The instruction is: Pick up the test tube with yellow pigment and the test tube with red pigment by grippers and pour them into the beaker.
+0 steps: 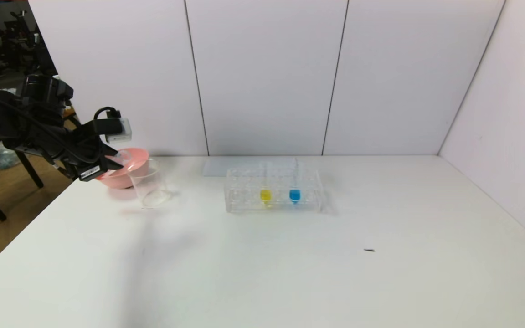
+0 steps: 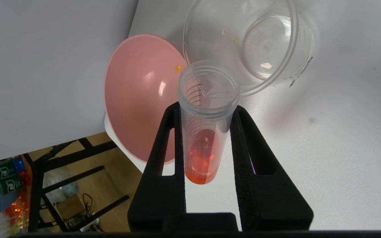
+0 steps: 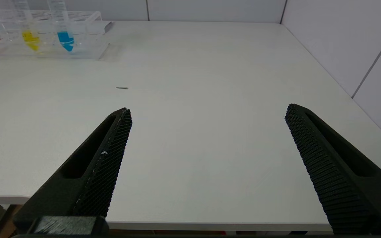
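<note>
The left gripper (image 2: 205, 112) hangs above the far left corner of the white table (image 1: 262, 273), its two black fingers (image 2: 167, 145) clamped on the red tube (image 2: 203, 132). The tube's open mouth points toward the beaker (image 1: 149, 183), and the red-orange liquid sits low in its rounded end (none is seen running out). Just behind the beaker, touching or nearly so, is the pink bowl (image 1: 123, 171), partly hidden by the gripper in the head view. The beaker looks empty apart from a few small orange specks on its inner wall.

To the right of the beaker, well apart from it, stands the clear rack (image 1: 274, 191). In it, upright, are the yellow tube (image 1: 265, 195) and, just to its right, the blue tube (image 1: 295, 195).

Farther right of the beaker, the right gripper (image 3: 207, 115) hovers near the table's front edge, its fingers spread wide with nothing between them.
</note>
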Robot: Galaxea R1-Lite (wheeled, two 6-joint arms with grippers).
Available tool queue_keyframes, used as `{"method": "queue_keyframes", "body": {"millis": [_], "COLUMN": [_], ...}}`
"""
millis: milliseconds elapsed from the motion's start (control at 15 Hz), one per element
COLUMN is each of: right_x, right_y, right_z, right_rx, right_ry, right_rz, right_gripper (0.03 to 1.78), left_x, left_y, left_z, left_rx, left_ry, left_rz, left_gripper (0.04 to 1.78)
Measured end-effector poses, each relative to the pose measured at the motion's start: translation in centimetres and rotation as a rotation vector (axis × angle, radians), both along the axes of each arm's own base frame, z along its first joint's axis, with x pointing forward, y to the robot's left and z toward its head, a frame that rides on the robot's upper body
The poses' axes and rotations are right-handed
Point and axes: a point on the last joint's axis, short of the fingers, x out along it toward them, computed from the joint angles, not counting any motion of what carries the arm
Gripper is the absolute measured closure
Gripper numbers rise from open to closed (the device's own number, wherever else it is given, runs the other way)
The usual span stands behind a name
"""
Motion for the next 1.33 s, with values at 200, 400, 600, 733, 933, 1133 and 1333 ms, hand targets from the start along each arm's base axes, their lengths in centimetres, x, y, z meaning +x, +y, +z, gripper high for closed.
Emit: {"method": "queue_keyframes", "body": {"millis": [200,400,600,733,933,1133,1333], "right_x": [0.0,0.0,0.0,0.0,0.0,0.0,0.0], "right_y": [0.0,0.0,0.0,0.0,0.0,0.0,0.0], "right_z": [0.0,0.0,0.0,0.0,0.0,0.0,0.0], "right_rx": [0.000,0.000,0.000,0.000,0.000,0.000,0.000], "right_ry": [0.000,0.000,0.000,0.000,0.000,0.000,0.000], "right_rz": [0.000,0.000,0.000,0.000,0.000,0.000,0.000], "right_gripper": [0.11,0.11,0.11,0.11,0.11,0.11,0.11], "left_x": [0.0,0.0,0.2,0.1,0.3,0.5,0.6], "left_y": [0.0,0.0,-0.1,-0.1,-0.5,-0.8,-1.0], "left_z": [0.2,0.5,0.6,0.9,1.1,1.3,1.4], "left_rx": [0.012,0.024,0.081,0.097,0.139,0.159,0.207], "left_ry": [0.026,0.036,0.049,0.072,0.071,0.060,0.060], "left_rz": [-0.008,-0.015,-0.008,-0.013,-0.009,-0.026,-0.021], "left_gripper": [1.38,1.38,1.38,1.38,1.38,1.38,1.38]}}
